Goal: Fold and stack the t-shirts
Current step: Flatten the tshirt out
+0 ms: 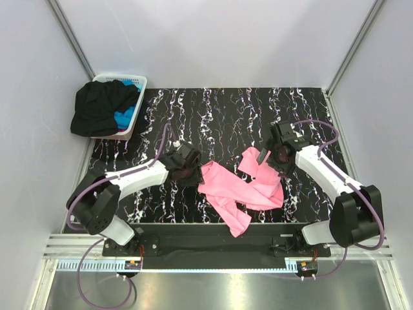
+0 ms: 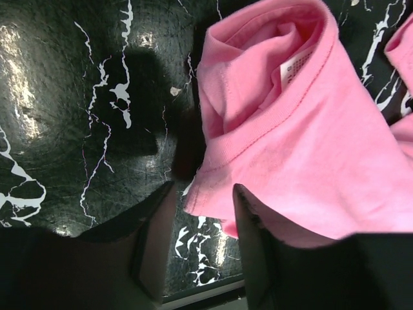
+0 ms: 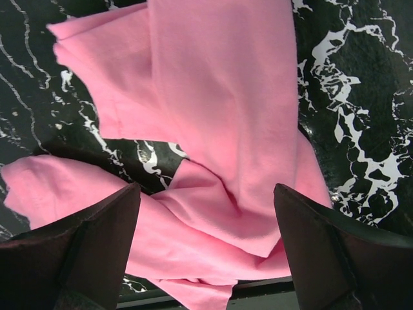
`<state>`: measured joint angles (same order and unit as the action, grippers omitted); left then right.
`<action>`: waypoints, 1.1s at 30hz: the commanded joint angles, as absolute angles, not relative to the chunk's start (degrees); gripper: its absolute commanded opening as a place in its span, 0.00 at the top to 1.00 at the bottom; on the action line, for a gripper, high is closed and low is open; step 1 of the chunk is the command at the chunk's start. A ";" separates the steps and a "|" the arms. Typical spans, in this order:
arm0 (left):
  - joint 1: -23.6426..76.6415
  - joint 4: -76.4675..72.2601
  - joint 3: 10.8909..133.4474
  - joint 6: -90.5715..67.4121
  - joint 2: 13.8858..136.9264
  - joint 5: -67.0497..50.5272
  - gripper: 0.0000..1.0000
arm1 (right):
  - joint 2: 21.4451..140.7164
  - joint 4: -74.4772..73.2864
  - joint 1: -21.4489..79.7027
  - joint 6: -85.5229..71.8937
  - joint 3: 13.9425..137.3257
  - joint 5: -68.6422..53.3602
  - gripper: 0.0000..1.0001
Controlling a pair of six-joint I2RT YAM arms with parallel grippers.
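Bright pink cloth t-shirt [image 1: 242, 190] lies crumpled at the near middle of the black, white-veined table [image 1: 226, 116]. The left gripper [image 2: 203, 194], jaws narrowed yet apart, straddles its left edge. The right gripper [image 3: 206, 190], jaws wide, hangs over its right part. At the far left, a white slotted plastic basket [image 1: 139, 82] holds a black cloth t-shirt [image 1: 100, 110] and a bright blue cloth t-shirt [image 1: 126, 117].

A bright pink soft cloth t-shirt [image 1: 244, 187] is seen crumpled and unfolded on the near middle of the black marbled surface [image 1: 213, 110], its labelled collar at its left end. A black t-shirt [image 1: 97, 110] is heaped over a white slotted basket [image 1: 120, 78] at the far left, with a bright blue t-shirt [image 1: 126, 117] bunched beside it.
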<state>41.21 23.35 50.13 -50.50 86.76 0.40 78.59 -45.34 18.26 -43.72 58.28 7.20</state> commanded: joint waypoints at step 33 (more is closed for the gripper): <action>40.70 29.44 58.88 -46.24 80.09 13.17 1.00 | 79.19 -52.91 18.72 -50.98 56.42 14.15 0.66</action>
